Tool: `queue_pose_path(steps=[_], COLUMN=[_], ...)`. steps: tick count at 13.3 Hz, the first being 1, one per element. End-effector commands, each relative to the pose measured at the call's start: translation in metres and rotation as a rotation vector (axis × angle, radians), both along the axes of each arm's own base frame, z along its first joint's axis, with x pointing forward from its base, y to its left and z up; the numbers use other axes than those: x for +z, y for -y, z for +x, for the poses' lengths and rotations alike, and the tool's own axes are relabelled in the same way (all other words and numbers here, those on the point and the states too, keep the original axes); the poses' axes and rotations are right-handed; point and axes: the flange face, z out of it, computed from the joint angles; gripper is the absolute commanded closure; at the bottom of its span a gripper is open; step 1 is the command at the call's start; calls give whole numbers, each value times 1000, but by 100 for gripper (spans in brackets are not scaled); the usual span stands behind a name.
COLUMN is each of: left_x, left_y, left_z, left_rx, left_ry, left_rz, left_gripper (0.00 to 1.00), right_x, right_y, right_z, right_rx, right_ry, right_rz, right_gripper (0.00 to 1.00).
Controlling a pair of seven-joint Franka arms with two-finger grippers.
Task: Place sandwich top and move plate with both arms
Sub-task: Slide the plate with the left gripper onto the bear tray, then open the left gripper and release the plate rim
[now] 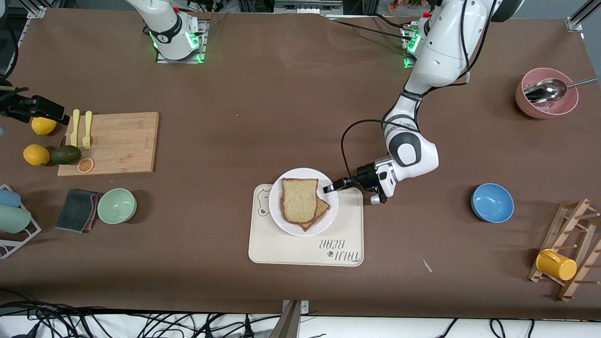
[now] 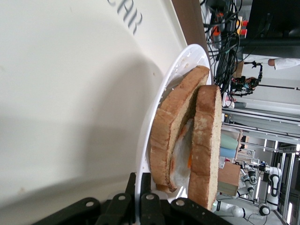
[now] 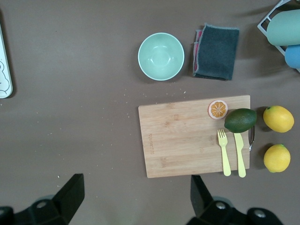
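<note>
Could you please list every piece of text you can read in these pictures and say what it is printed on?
"TAIJI BEAR", upside down in the front view, on the cream tray under the plate; the first word is hard to make out.
"...AR", the tail of the same print, on the tray in the left wrist view.
Small lettering on each arm's base joint: too small to read.

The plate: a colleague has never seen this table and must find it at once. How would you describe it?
Look for the cream bear-print tray in the middle of the table, toward the front camera. The plate is the round white dish over that tray's side toward the robots, overhanging its edge, its rim pinched by the shut left gripper. Unlike the empty green bowl and blue bowl, it is flat and carries stacked bread slices.
</note>
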Motion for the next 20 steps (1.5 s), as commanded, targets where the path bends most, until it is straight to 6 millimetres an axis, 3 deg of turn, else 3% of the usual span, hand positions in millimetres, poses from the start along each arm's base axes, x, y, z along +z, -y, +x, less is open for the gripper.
queue_pose_path(steps=[1,9,14,15,16,18,20], left_x=[7,-12,-12,-12,-13,-12,-3], left_y=[-7,-10,-3,-3,-3,-3,-3], left_z=[33,42,40,39,39,38,40], left_rx=[-4,-3,0,0,-1,-6,-4], left_ry=[-24,-19,-16,-18,-19,-16,-8], left_rz=[14,77,82,82,83,87,82], left_gripper=[100,100,100,96,82,66,52], right_x=[5,5,5,5,7,7,6], right_y=[-1,0,0,1,-1,-32,-33], right_z=[2,2,2,0,-2,-2,0], right_rx=[10,-1,-2,6,20,106,90], right_ry=[10,10,9,1,-5,-17,-12], right_rz=[3,7,5,1,1,11,14], right_gripper=[0,0,0,0,0,0,0])
